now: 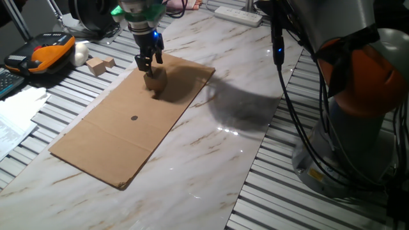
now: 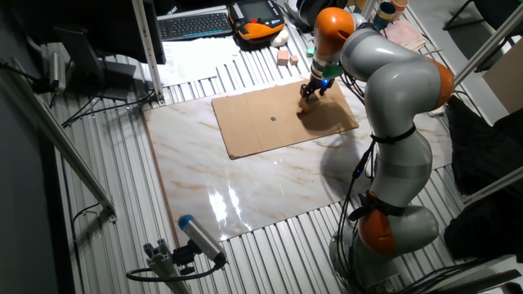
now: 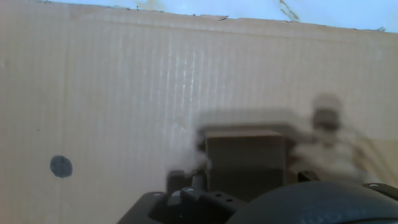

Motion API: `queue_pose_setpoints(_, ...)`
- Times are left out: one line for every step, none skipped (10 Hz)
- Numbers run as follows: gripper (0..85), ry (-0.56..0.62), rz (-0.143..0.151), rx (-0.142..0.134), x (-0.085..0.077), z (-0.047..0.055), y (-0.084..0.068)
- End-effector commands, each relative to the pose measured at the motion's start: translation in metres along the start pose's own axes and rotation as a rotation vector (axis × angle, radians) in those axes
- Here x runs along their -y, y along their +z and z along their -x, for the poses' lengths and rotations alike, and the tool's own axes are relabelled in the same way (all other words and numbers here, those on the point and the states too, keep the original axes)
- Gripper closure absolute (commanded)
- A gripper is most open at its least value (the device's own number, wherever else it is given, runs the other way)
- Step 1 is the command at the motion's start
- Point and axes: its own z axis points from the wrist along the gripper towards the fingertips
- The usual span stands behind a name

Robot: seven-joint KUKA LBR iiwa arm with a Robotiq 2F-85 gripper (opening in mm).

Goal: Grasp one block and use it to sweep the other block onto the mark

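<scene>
A pale tan wooden cube (image 1: 155, 80) sits on the brown cardboard sheet (image 1: 102, 140) near its far edge. My gripper (image 1: 149, 64) hangs right over the cube, its fingers spread about the cube's width and their tips at its top. The hand view is blurred and shows the cube (image 3: 245, 155) centred low between the fingers. The mark (image 1: 133, 117), a small dark dot, lies on the cardboard nearer the camera than the cube; in the hand view the mark (image 3: 61, 166) is far left of the cube. The other fixed view shows the gripper (image 2: 312, 91) and the mark (image 2: 273, 118). No second cube shows on the cardboard.
Two smaller tan wooden pieces (image 1: 99, 65) lie off the cardboard at the back left. An orange and black handheld device (image 1: 41, 52) and papers (image 1: 16, 115) sit at the left. The arm's base (image 1: 358, 108) and hanging cables (image 1: 281, 57) stand at the right.
</scene>
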Motion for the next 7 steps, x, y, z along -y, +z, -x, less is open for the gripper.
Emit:
queue_pose_setpoints(17.0, -0.002, 0.006, 0.001, 0.0004, 0.0014, 0.0026)
queue_pose_setpoints(17.0, -0.008, 0.004, 0.002, 0.0021, 0.0019, 0.0051)
queue_pose_setpoints(17.0, -0.012, 0.007, 0.006, 0.0043, 0.0015, 0.0072)
queue_pose_setpoints(17.0, -0.012, 0.010, 0.006, 0.0039, 0.0015, 0.0079)
queue_pose_setpoints(17.0, -0.011, 0.010, 0.006, 0.0024, 0.0019, 0.0090)
queue_pose_setpoints(17.0, -0.011, 0.009, 0.004, 0.0014, 0.0024, 0.0105)
queue_pose_setpoints(17.0, -0.011, 0.012, 0.005, 0.0009, 0.0030, 0.0121)
